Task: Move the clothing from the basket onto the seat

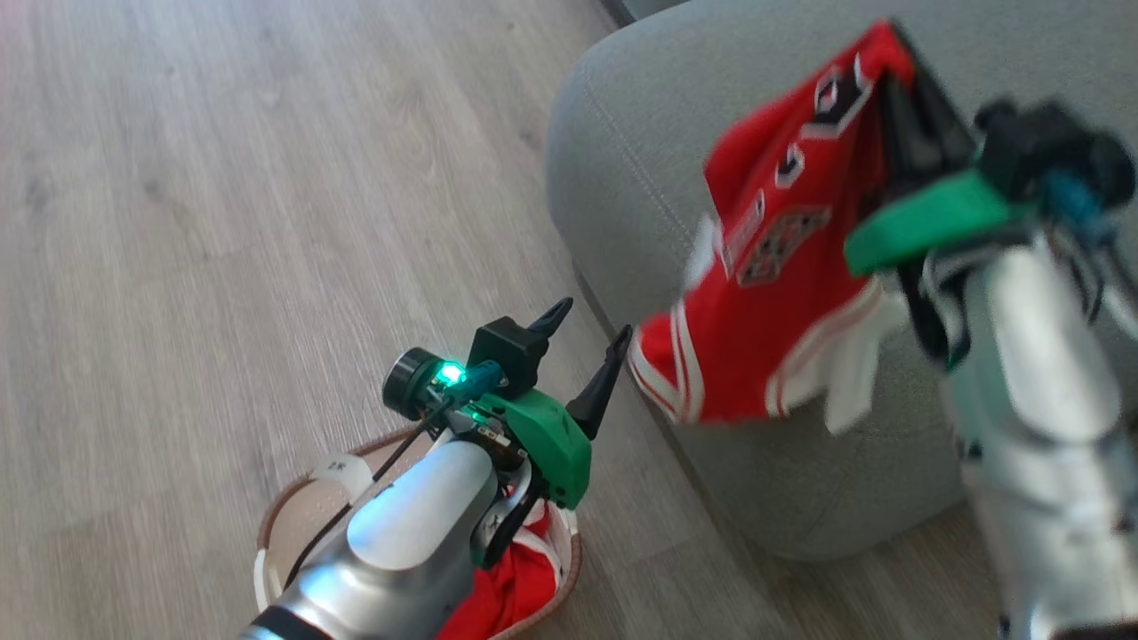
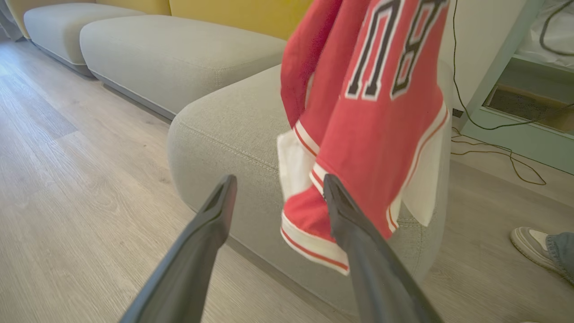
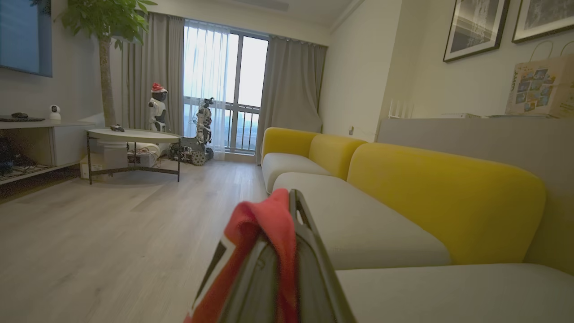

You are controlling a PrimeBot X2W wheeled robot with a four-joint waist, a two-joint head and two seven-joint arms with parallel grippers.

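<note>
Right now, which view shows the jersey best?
Left wrist view: the jersey hangs in front of the seat with most of its length in frame and its numbers sharp. The head view shows all of it, but blurred. The right wrist view catches a red fold clamped in the right gripper.

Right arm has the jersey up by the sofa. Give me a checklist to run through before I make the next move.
1. Grip of the right gripper on the jersey: ok, shut with fabric pinched between its fingers.
2. The jersey resting on the seat: not ok, it hangs at the cushion's corner.
3. The left gripper free for a pick: ok, open and empty.
4. The left gripper clear of the jersey's hem: cannot tell, one fingertip sits very close to it.
5. The basket emptied: not ok, a red garment lies inside.
6. The person's shoe clear of the arms: cannot tell; it is on the floor beyond the seat.
</note>
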